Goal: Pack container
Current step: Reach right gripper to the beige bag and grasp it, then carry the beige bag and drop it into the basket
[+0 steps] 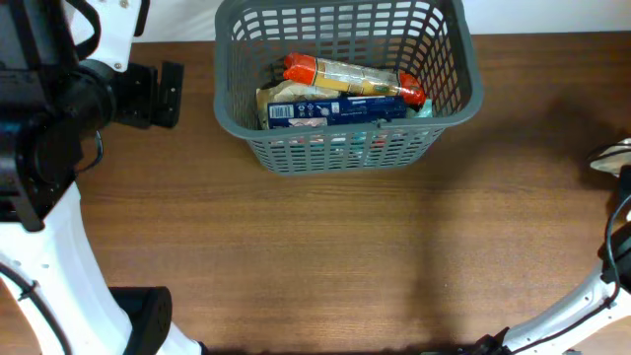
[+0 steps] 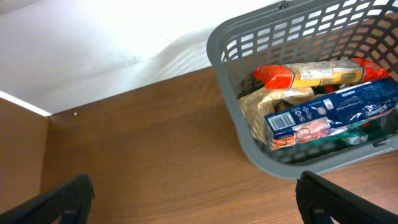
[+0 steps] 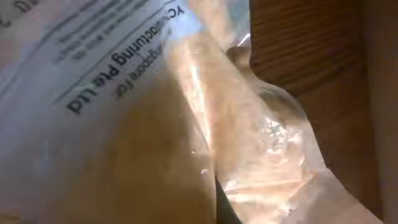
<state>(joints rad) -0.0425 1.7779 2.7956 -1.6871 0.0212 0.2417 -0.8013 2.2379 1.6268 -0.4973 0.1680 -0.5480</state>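
Note:
The dark grey slotted basket [image 1: 345, 150] stands at the table's far middle. It holds a long clear packet with orange-red ends [image 1: 355, 79], a blue packet [image 1: 340, 109] and a tan bag [image 1: 268, 99]. My left gripper [image 1: 170, 94] is open and empty, left of the basket; in the left wrist view its fingertips [image 2: 196, 208] frame bare wood beside the basket's rim [image 2: 214, 46]. My right gripper [image 3: 227, 202] is at the table's far right edge, shut on a clear food packet with a printed label [image 3: 124, 112], which fills the right wrist view and also shows overhead [image 1: 611, 156].
A white surface [image 2: 93, 50] lies beyond the table's far edge. Brown wood tabletop [image 1: 345, 256] spreads in front of the basket. The left arm's white base and dark links [image 1: 39, 138] occupy the left side.

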